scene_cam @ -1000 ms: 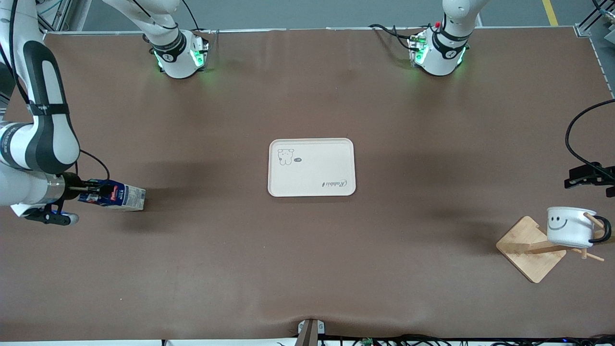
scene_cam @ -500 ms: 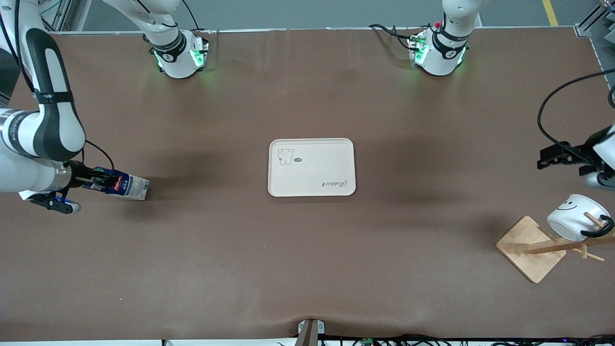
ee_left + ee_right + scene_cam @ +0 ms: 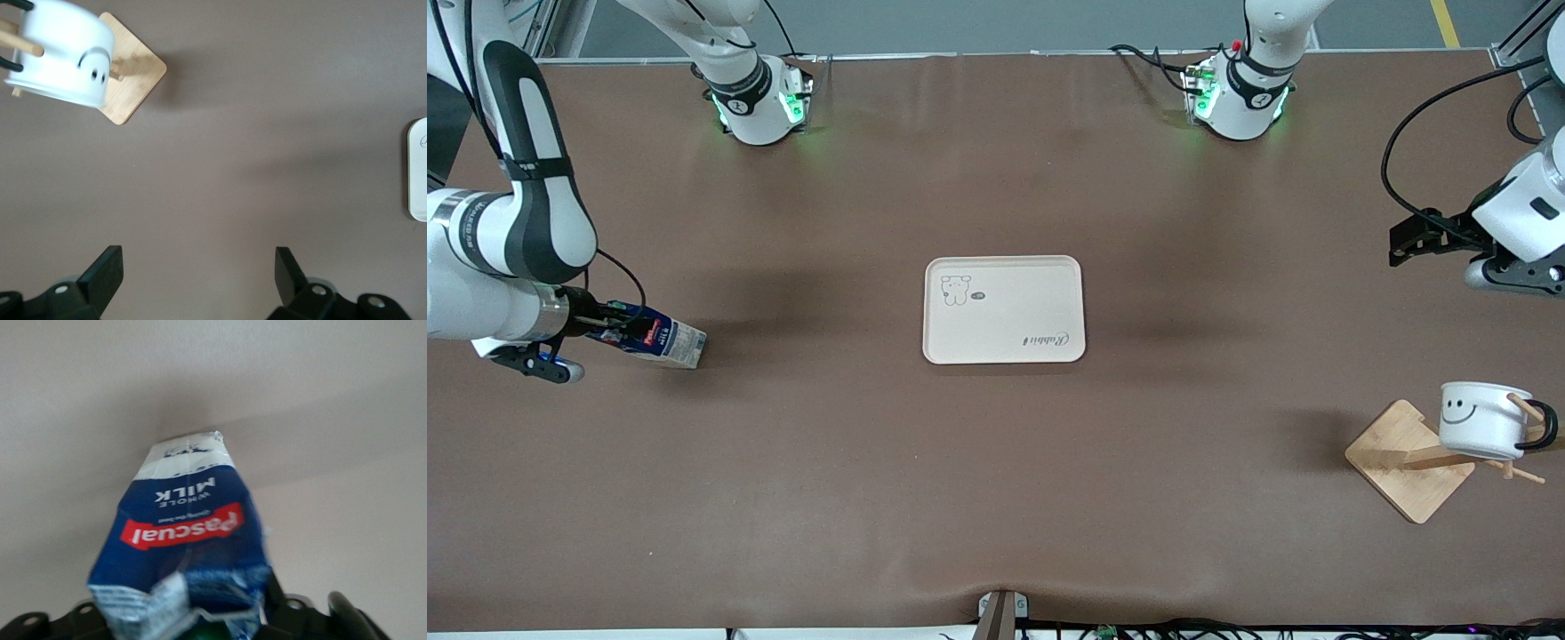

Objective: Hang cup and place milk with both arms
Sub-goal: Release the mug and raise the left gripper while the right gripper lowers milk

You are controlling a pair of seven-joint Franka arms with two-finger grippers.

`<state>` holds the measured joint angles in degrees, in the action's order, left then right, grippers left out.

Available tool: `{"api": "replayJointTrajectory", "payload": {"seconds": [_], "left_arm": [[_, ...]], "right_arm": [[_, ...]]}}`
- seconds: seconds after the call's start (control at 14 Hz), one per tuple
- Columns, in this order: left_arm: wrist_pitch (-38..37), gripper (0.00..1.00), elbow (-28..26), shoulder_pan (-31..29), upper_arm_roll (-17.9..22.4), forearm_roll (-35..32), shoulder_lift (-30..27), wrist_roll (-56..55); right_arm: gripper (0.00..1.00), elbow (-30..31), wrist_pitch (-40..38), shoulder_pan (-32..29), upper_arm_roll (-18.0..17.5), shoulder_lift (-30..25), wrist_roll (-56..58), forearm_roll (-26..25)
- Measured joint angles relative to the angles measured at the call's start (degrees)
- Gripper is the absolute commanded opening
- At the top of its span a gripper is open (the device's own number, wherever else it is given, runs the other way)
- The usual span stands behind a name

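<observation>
The cup (image 3: 1480,416), white with a smiley face, hangs by its black handle on a peg of the wooden rack (image 3: 1405,458) near the left arm's end of the table. It also shows in the left wrist view (image 3: 63,57). My left gripper (image 3: 1398,242) is open and empty, up in the air and apart from the cup; its fingers (image 3: 103,270) frame bare table. My right gripper (image 3: 609,324) is part open around the cap end of the milk (image 3: 656,338), which is tilted with its pale base low by the table. The milk fills the right wrist view (image 3: 183,547).
A beige tray (image 3: 1003,267) with a rabbit print lies at the table's middle; its edge shows in the left wrist view (image 3: 419,170). The rack's base (image 3: 137,77) lies flat on the brown table cover.
My left gripper has drawn away from the cup, toward the arms' bases. The cup swung on its peg and hangs level again. My right gripper has shifted the tilted milk slightly.
</observation>
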<state>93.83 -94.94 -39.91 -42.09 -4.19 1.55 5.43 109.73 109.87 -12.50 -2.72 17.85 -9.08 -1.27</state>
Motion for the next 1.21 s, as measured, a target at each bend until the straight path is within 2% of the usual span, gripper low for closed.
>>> {"api": "replayJointTrajectory", "payload": {"seconds": [0.5, 0.86, 0.93, 1.0, 1.07, 1.21], "left_arm": [[-0.12, 1.00, 2.73, -0.69, 0.39, 0.00, -0.03, -1.68], [-0.18, 1.00, 4.70, -0.31, 0.69, 0.00, 0.43, -1.78], [-0.25, 1.00, 4.85, 1.10, 1.85, 0.00, 0.42, -1.78], [-0.39, 1.00, 4.97, 4.16, 4.61, -0.02, 0.42, -1.78], [-0.74, 1.00, 5.04, 8.74, 9.00, -0.04, 0.39, -1.79], [-1.98, 1.00, 5.28, 19.89, 20.15, -0.07, 0.25, -1.79]], "right_arm": [[1.00, -1.10, -2.47, 0.05, -0.20, -0.01, 0.00, 0.00], [1.00, -6.58, -9.94, 0.75, -0.83, -0.05, 0.00, 0.00], [1.00, -8.06, -12.07, 1.32, -0.93, -0.07, 0.00, 0.00], [1.00, -10.07, -14.77, 2.01, -0.95, -0.09, 0.00, 0.02], [1.00, -12.26, -17.73, 2.64, -1.01, -0.11, 0.00, 0.06], [1.00, -16.21, -21.00, 4.03, -1.20, -0.13, 0.04, 0.16]]}}
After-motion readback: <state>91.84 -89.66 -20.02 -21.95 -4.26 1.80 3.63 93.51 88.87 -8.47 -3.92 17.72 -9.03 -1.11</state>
